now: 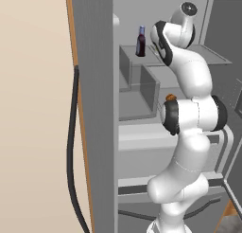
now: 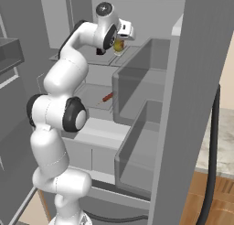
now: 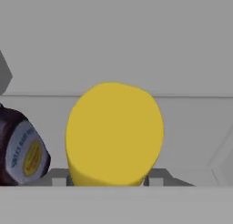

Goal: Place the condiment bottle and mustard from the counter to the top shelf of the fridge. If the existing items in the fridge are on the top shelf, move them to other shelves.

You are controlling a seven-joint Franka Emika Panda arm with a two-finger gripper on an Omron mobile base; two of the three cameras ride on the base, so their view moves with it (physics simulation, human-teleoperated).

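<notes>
The yellow mustard (image 3: 113, 132) fills the middle of the hand view, with my gripper (image 3: 108, 178) shut on its lower part and a fingertip (image 3: 58, 177) on either side. In the right base view the mustard (image 2: 119, 46) is at the top shelf (image 2: 137, 50) of the fridge, in my gripper (image 2: 119, 40). Whether it rests on the shelf I cannot tell. The dark condiment bottle (image 3: 20, 152) with a pale label stands just left of the mustard. It stands upright on the top shelf (image 1: 215, 57), and my arm hides the gripper there, beside the bottle (image 1: 140, 40).
A thin red item (image 2: 106, 98) lies on the middle shelf, and a small orange thing (image 1: 170, 97) peeks out behind my elbow. Grey door bins (image 2: 137, 82) hang on the open fridge door (image 2: 192, 105) close to the arm. A black hose (image 1: 72, 147) runs down outside the fridge.
</notes>
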